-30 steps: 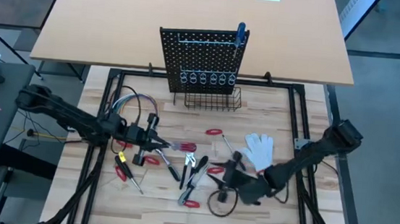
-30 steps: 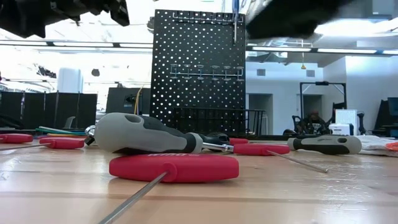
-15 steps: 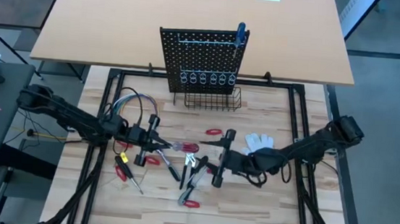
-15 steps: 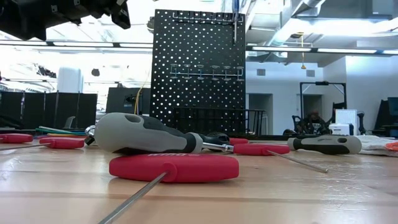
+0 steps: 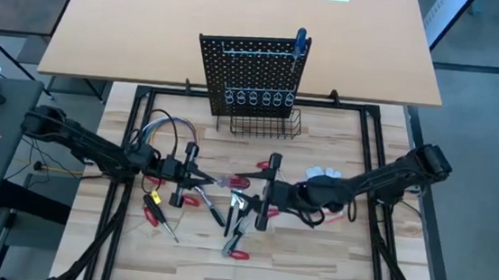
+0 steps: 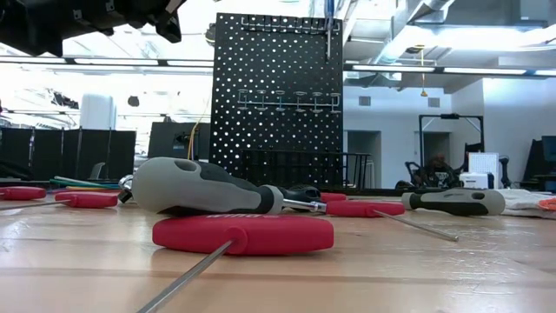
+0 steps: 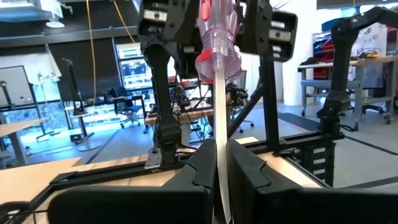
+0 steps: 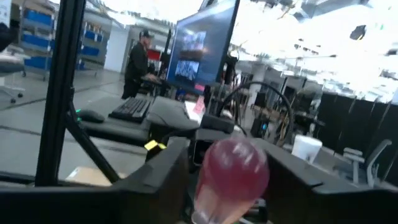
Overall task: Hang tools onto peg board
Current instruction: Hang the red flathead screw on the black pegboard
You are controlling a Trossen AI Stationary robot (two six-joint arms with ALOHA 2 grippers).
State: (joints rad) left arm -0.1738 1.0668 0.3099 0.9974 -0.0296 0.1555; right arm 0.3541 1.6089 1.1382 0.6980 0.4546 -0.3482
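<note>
Your left gripper (image 5: 199, 182) is clamped on the shaft of a clear red screwdriver (image 7: 217, 43). Your right gripper (image 5: 264, 188) brackets its handle, fingers apart. The peg board (image 5: 253, 75) stands well beyond both.

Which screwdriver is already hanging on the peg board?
The blue-handled screwdriver, hanging at the peg board's top right corner. The other screwdrivers lie on the table, except a clear red-handled one held in the left pincer.

wooden table (image 5: 330, 256), scattered tools (image 5: 241, 214), white glove (image 5: 323, 175)
</note>
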